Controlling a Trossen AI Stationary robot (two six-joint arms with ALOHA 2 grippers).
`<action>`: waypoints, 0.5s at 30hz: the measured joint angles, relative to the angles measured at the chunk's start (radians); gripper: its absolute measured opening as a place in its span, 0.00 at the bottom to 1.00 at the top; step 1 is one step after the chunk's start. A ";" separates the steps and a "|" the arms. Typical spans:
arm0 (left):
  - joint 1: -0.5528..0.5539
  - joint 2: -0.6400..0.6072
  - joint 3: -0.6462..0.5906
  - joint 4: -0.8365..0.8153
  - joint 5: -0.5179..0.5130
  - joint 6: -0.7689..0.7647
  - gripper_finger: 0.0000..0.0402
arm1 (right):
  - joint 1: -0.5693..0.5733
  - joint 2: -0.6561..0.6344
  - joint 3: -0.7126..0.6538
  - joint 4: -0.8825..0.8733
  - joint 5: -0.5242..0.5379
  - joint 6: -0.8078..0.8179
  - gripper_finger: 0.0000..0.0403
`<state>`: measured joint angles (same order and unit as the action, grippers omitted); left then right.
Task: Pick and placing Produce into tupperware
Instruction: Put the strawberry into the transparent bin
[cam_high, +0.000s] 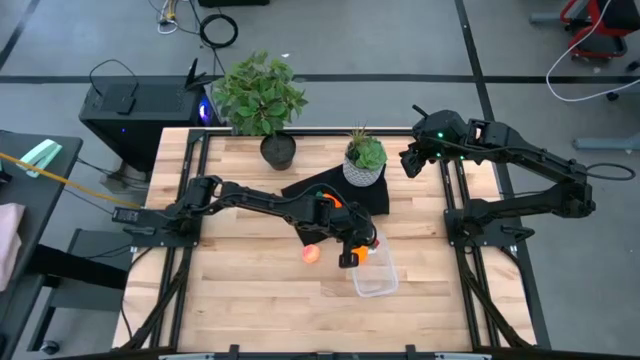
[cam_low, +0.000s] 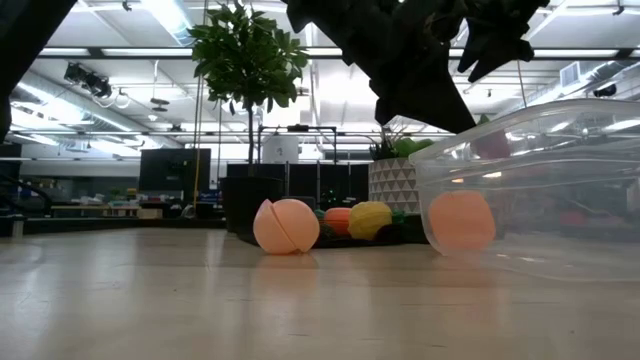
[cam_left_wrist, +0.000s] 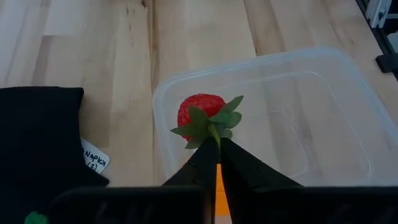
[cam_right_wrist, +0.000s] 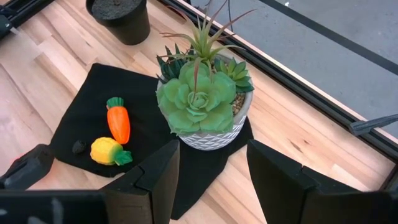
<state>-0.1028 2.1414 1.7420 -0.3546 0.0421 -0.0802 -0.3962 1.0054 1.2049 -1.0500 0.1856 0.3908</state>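
Observation:
My left gripper (cam_high: 358, 250) (cam_left_wrist: 216, 142) is shut on a small red strawberry (cam_left_wrist: 199, 112) and holds it over the clear tupperware (cam_high: 378, 280) (cam_left_wrist: 323, 59). A pinkish-red ball (cam_high: 311, 254) (cam_low: 286, 226) lies on the wood to the left of the tupperware. An orange ball (cam_low: 461, 221) shows through the tupperware's wall; whether it is inside or behind I cannot tell. The carrot (cam_right_wrist: 118, 123) and the yellow piece (cam_right_wrist: 107, 151) lie on the black mat (cam_right_wrist: 81, 112). My right gripper (cam_high: 408, 162) (cam_right_wrist: 211, 177) waits open, high at the far right, above the succulent pot. My left gripper pinches the strawberry's green stem (cam_left_wrist: 215, 133), at the middle of its leafy cap, between its two fingertips (cam_left_wrist: 202, 158). The fingers slant down from the table's left. The strawberry hangs beyond the fingertips, its red tip pointing away from them, over the tupperware's floor.
A succulent in a white patterned pot (cam_high: 364, 160) (cam_right_wrist: 202, 102) stands on the mat's far right part. A leafy plant in a black pot (cam_high: 262, 100) stands at the far edge. Bare wood lies along the near side and at the left (cam_high: 240, 290).

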 joint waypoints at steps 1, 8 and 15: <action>0.000 0.000 0.000 0.000 0.003 0.008 0.06 | 0.000 0.000 0.000 0.000 0.000 0.000 0.48; -0.002 0.033 -0.002 0.017 0.007 0.013 0.02 | 0.000 0.000 0.000 0.000 0.000 0.000 0.48; -0.002 0.038 -0.001 0.020 0.007 0.012 0.08 | 0.000 0.000 0.000 0.000 0.000 0.001 0.48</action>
<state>-0.1051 2.1792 1.7409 -0.3343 0.0486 -0.0681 -0.3962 1.0054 1.2045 -1.0499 0.1856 0.3916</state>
